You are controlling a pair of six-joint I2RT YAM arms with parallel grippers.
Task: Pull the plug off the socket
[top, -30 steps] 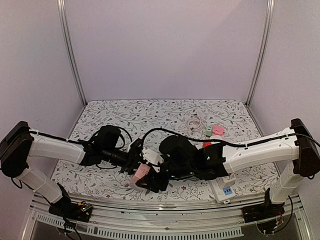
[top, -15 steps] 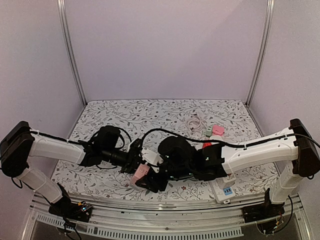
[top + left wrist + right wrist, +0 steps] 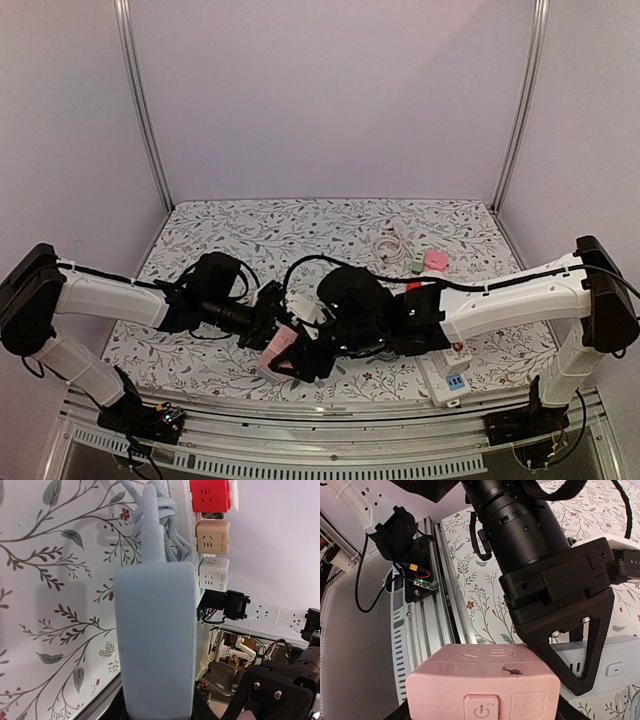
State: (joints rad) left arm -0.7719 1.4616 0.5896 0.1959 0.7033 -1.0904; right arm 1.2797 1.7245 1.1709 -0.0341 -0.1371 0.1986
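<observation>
Two robot arms reached toward each other close to the near edge of the floral tabletop (image 3: pixel 250 228), a little left of its middle. The left gripper (image 3: pixel 267 328) was clamped around a pale blue socket strip (image 3: pixel 155 645), whose cable trailed toward the right. The right gripper (image 3: pixel 298 358) was closed on a pink plug (image 3: pixel 482 690), a cube with a power button, just beside the strip. We could not tell whether the plug sat in the strip.
</observation>
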